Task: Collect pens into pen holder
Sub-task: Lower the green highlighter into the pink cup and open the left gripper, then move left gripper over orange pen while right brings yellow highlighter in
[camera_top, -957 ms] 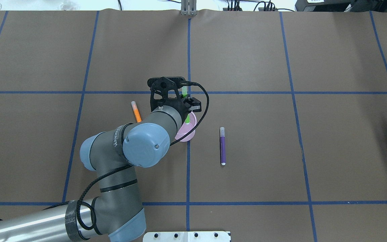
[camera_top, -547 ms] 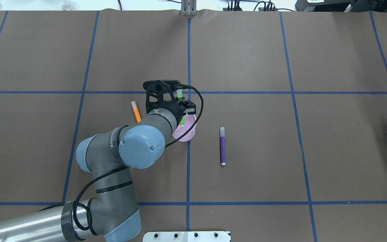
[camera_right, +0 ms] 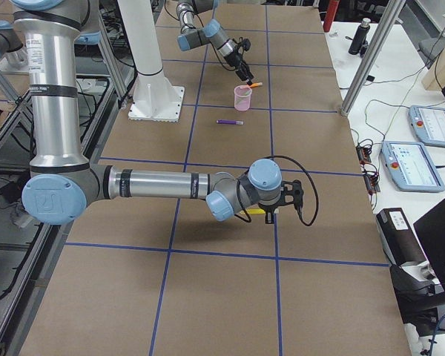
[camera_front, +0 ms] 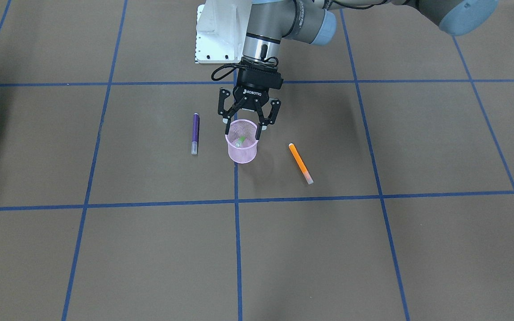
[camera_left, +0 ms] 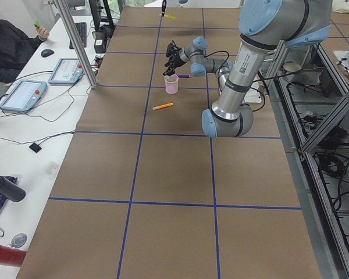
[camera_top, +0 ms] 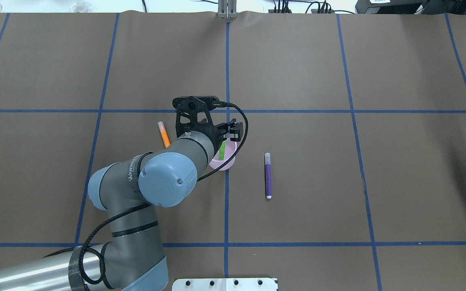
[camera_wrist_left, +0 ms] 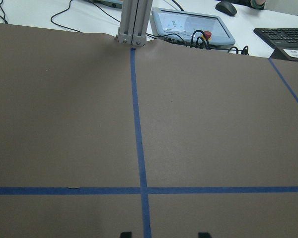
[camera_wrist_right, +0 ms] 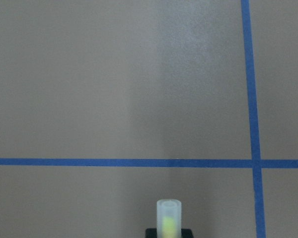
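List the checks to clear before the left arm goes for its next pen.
1. Green pen inside the pen holder: ok.
2. Pen holder upright: ok.
3. Left gripper open and empty: ok.
4. Its fingers clear of the holder rim: cannot tell.
5. Orange pen and purple pen lying flat on the table, nothing over them: ok.
6. Right gripper holding the yellow pen far from the left arm: ok.

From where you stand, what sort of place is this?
Probably a robotics lab: a jointed robot arm works over a table gridded with blue tape, and control tablets sit on the side bench.
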Motion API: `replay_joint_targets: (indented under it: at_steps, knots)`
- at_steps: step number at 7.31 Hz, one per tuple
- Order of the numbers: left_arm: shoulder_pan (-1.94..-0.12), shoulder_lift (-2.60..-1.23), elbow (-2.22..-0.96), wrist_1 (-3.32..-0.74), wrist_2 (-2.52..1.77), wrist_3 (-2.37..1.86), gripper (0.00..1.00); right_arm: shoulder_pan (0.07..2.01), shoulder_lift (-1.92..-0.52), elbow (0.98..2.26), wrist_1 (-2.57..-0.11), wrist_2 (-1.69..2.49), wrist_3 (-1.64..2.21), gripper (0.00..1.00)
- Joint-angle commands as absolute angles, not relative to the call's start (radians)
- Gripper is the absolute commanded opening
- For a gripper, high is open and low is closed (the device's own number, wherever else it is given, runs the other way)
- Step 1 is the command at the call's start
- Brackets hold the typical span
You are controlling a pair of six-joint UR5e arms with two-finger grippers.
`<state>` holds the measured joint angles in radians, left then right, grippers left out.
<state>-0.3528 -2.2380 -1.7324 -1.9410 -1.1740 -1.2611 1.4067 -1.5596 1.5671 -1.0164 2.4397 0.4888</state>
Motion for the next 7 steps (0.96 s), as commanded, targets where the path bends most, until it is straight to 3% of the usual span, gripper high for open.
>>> replay_joint_targets:
  at_steps: [1,5,7]
  knots:
    - [-0.363,-2.24,-1.8,-1.832,-1.25,-1.261,1.0,1.407,-1.554,1.72,-1.028,2.442,0.55,0.0]
    - [-0.596,-2.24,-1.806,-1.541,-1.691,-1.279,1.0,1.39,-1.48,1.845,-1.011,2.43,0.741,0.0]
    - [-0.652,-2.238,-1.705,-1.543,-1.778,-1.354,1.0,1.375,-1.476,1.862,-0.965,2.427,0.741,0.0]
